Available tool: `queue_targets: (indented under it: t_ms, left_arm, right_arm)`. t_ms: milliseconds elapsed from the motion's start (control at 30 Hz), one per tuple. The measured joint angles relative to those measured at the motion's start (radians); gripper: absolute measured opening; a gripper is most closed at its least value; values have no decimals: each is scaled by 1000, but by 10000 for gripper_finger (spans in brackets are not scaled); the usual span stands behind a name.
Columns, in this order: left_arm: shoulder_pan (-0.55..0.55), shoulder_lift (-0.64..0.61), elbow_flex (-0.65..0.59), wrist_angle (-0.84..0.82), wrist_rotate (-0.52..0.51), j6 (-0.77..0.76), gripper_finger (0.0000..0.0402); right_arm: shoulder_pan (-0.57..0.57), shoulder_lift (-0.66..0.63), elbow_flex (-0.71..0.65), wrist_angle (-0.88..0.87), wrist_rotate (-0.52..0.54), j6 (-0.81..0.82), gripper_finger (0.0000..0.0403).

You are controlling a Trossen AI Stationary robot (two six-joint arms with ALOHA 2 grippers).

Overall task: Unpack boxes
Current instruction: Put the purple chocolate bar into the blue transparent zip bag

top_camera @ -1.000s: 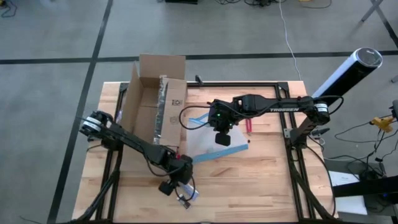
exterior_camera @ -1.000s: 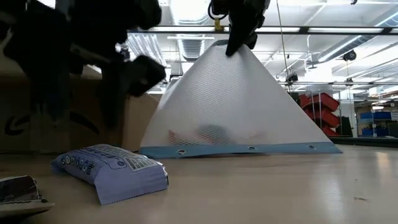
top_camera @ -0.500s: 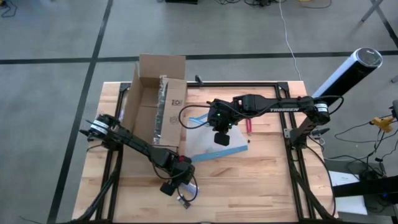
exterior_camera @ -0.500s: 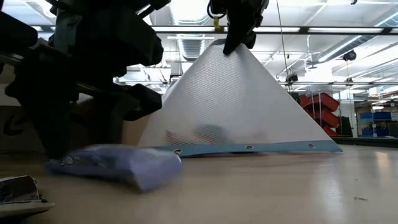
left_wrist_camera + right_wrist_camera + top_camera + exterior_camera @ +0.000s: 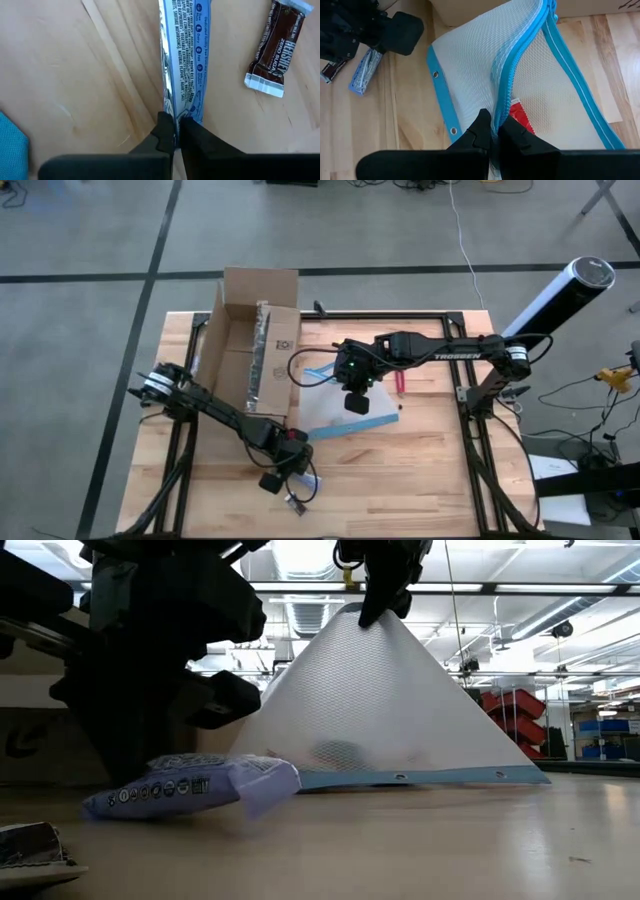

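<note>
While the open cardboard box (image 5: 245,345) stands at the far left of the worktop (image 5: 420,470), its flaps up, the unpacking has reached the sorting of what came out of it. Next to the box lies a white mesh pouch (image 5: 485,80) with a blue zipper edge, pulled up into a tent by the right tool (image 5: 492,131), whose fingers are pinched shut on the zipper seam. Nearer the front edge, the left tool (image 5: 174,131) is clamped on the crimped end of a blue snack wrapper (image 5: 184,55), with a small chocolate bar (image 5: 276,47) just beside it. I judge the next move calls for carrying the wrapper to the mesh pouch and putting it inside.
</note>
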Motion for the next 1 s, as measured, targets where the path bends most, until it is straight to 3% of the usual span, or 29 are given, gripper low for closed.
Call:
queue_targets:
  t_ms: [233, 600, 800, 1000]
  left_arm:
    - [0, -61, -4, -9, -40, -19, 1]
    - [17, -319, -2, -3, -186, -99, 1]
    - [71, -476, 50, 0, -282, -128, 1]
    - [144, -569, 97, -9, -309, -126, 1]
  right_arm:
    - [0, 0, 0, 0, -1, 0, 0]
    - [0, 0, 0, 0, -1, -1, 0]
    - [0, 0, 0, 1, -1, 0, 0]
    - [0, 0, 0, 3, -2, 0, 0]
